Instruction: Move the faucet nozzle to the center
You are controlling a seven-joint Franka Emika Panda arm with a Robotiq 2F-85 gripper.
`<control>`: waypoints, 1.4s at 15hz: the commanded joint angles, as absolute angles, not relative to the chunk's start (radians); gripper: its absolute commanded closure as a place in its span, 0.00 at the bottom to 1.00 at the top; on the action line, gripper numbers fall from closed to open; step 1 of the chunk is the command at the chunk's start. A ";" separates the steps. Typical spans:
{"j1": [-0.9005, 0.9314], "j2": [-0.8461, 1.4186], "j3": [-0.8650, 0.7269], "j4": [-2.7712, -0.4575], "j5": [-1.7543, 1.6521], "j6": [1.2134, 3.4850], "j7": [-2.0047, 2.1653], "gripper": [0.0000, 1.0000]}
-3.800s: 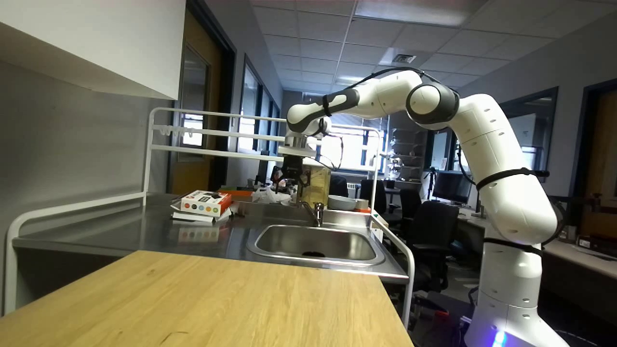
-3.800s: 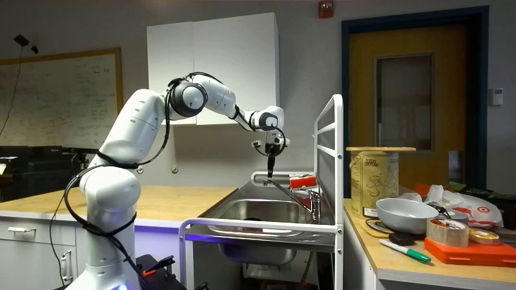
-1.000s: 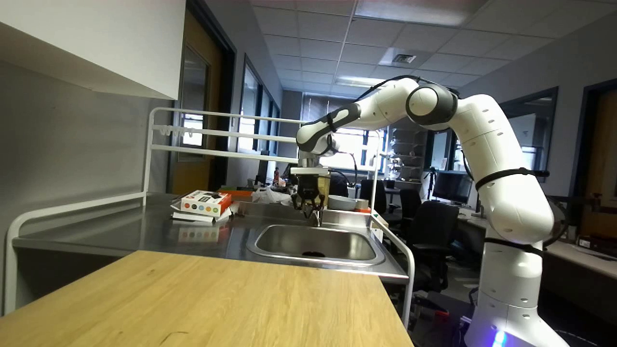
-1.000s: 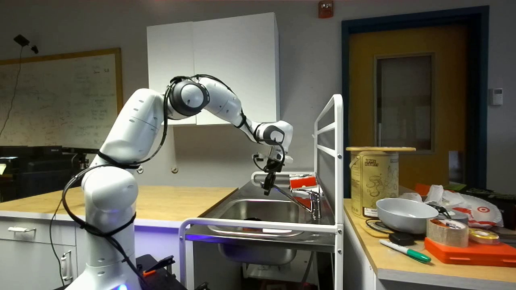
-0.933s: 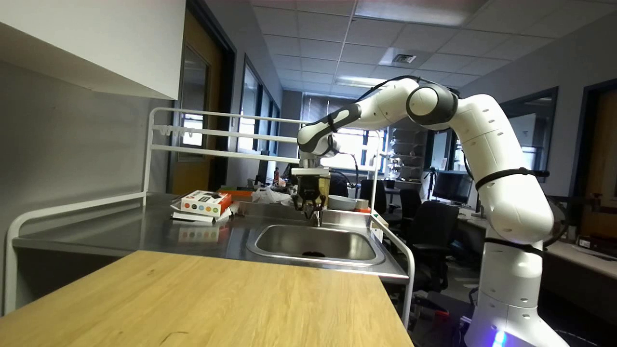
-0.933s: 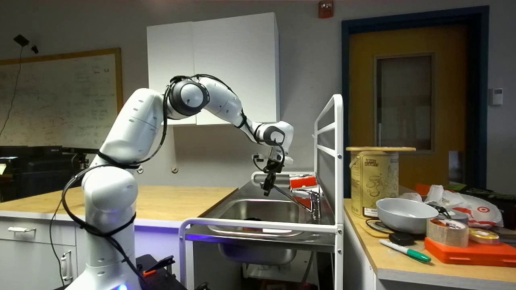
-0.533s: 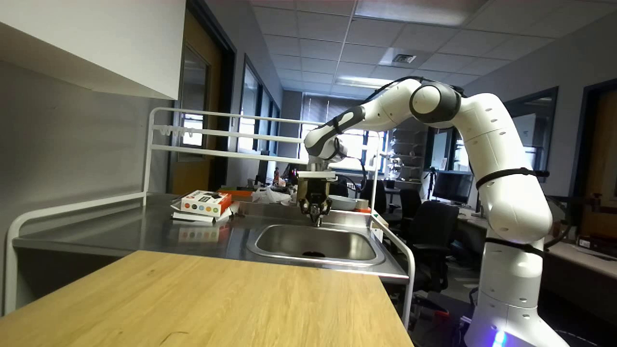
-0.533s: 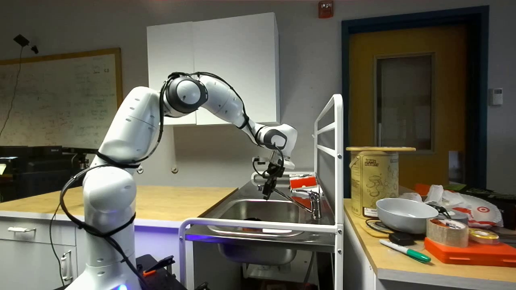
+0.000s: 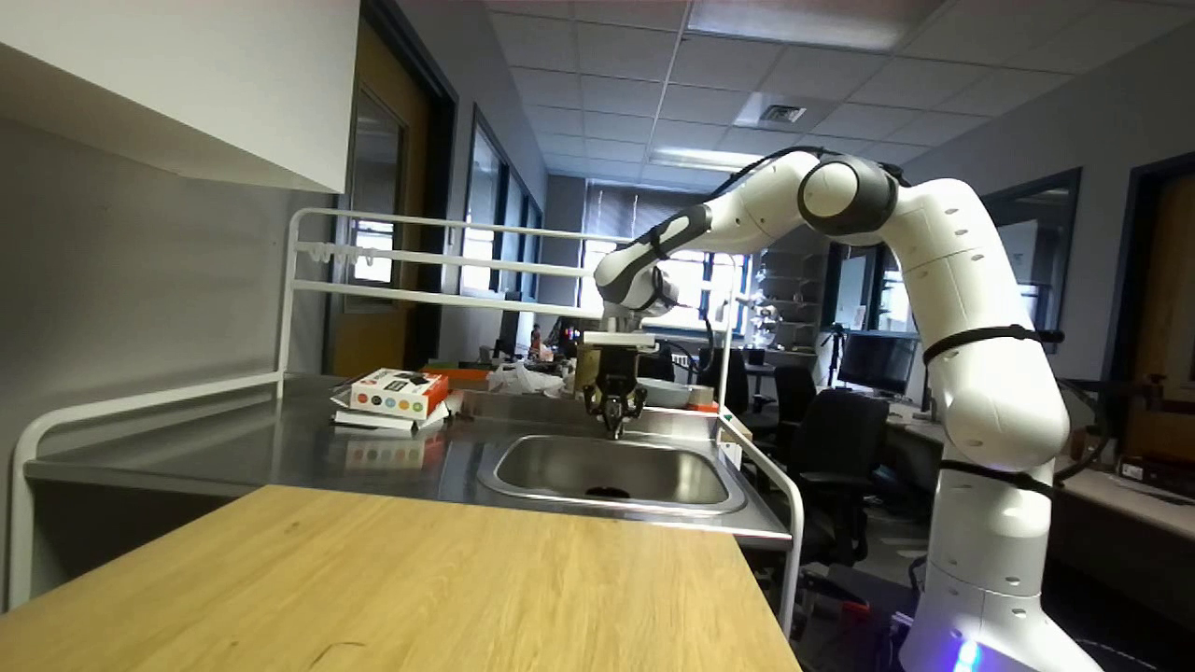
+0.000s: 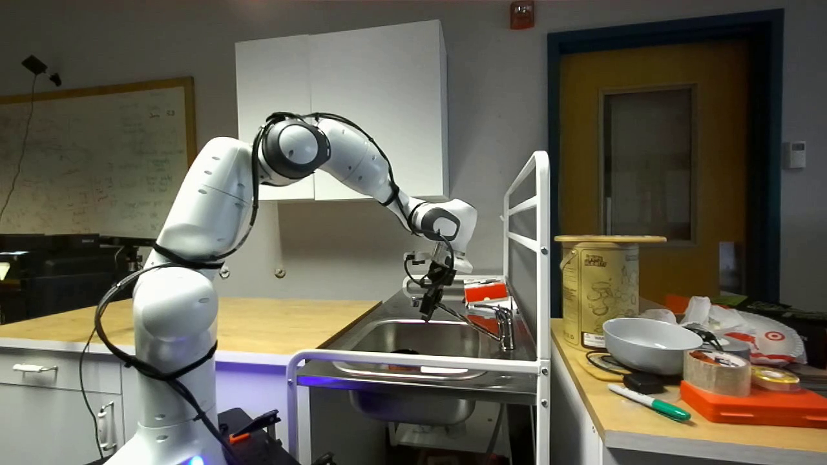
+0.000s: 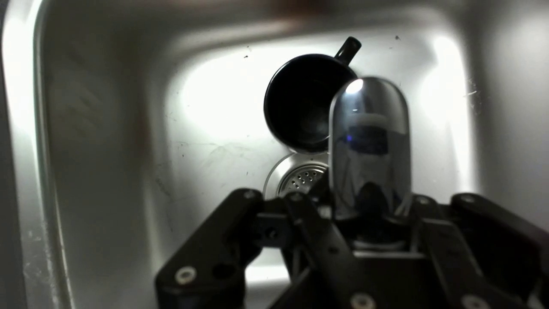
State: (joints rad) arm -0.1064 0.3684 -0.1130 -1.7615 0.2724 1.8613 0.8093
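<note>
The pincer (image 10: 427,314) is narrow, holding the nozzle (image 11: 369,146) above the sink (image 9: 644,462), which lies near the right edge of the table (image 9: 308,434) in an exterior view. In it a mug (image 11: 300,103) sits beside the drain (image 11: 301,177).

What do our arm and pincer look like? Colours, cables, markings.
Arm: glossy white, rounded shells, dark grey elbow ring. Black cables run along the outside, with black straps around the shells; blue base light. Pincer: black, with linkage bars and pale round screw heads, white plate above it. No lettering I can read on either.
</note>
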 commanded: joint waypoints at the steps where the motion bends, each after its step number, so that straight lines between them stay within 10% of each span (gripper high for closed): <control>1: -0.104 0.349 -0.120 -1.800 0.291 1.868 0.794 0.64; 11: -0.095 0.321 -0.116 -1.805 0.285 1.867 0.792 0.00; 21: -0.056 0.215 -0.110 -1.857 0.256 1.876 0.797 0.00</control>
